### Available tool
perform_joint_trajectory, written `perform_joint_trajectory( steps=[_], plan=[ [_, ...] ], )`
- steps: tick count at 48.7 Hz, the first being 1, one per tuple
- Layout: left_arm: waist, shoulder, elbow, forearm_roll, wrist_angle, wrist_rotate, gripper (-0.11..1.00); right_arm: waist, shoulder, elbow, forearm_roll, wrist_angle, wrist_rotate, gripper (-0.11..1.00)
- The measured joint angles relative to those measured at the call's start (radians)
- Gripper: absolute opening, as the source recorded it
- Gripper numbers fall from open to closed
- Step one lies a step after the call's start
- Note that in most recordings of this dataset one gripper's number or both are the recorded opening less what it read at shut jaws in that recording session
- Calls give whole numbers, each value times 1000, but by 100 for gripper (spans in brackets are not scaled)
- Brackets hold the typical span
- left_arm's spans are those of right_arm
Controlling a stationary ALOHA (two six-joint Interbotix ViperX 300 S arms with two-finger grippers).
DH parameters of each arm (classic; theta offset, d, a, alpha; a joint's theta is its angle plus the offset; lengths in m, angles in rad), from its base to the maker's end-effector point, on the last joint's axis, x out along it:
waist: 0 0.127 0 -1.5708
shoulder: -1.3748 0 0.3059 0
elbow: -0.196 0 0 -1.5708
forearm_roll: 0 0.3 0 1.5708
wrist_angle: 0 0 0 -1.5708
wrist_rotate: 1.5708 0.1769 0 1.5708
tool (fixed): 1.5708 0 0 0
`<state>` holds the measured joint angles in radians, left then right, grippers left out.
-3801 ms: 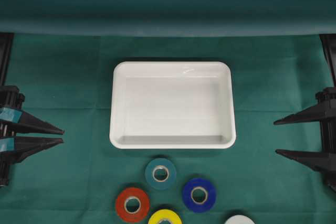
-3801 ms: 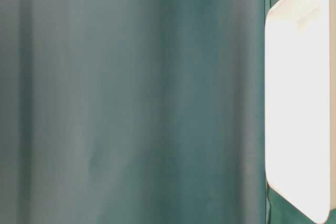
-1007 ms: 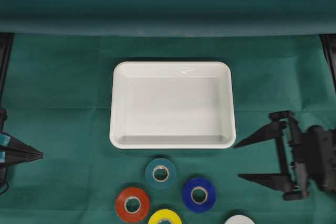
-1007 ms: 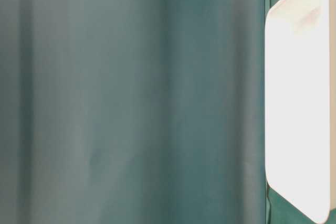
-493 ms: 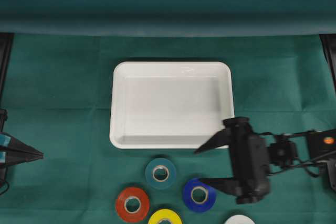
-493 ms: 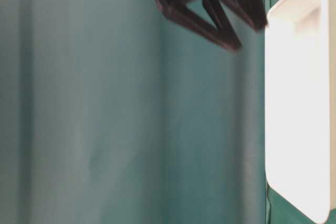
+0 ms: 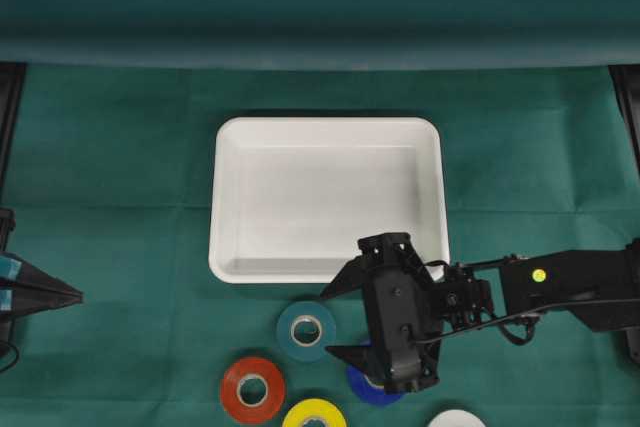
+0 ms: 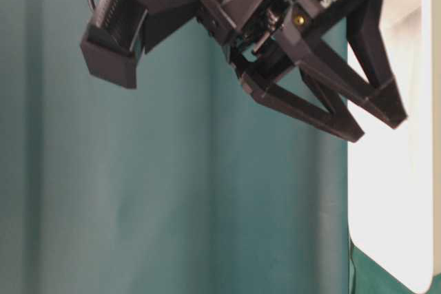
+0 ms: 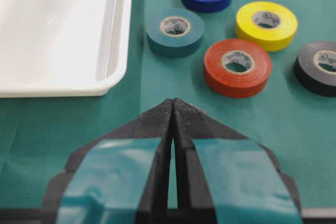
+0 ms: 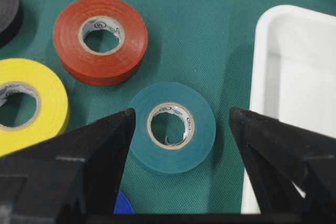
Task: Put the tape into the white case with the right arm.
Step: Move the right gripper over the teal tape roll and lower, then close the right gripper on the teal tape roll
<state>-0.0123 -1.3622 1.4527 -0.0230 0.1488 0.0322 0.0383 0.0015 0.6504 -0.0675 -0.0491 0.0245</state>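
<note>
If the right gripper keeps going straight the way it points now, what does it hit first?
Most likely the teal tape roll: the wrist view shows it lying flat between the open fingers of the right gripper, just ahead of them. How far above the cloth the tips are is unclear.

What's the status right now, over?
Right gripper open, straddling the teal tape roll, not gripping. Left gripper shut, parked. White case holds no tape. Nothing blocking.

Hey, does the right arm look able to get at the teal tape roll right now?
Probably yes. The right hand is open, with the teal tape roll lying flat between its fingers and nothing over it; the white case sits just beside it.
</note>
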Motion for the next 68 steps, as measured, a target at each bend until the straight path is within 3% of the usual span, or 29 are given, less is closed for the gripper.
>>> perform_joint_trajectory(
  steps=[68],
  plan=[
    [0, 0, 3, 0, -2, -2, 0, 17, 287, -109, 0, 12, 0, 96]
  ],
)
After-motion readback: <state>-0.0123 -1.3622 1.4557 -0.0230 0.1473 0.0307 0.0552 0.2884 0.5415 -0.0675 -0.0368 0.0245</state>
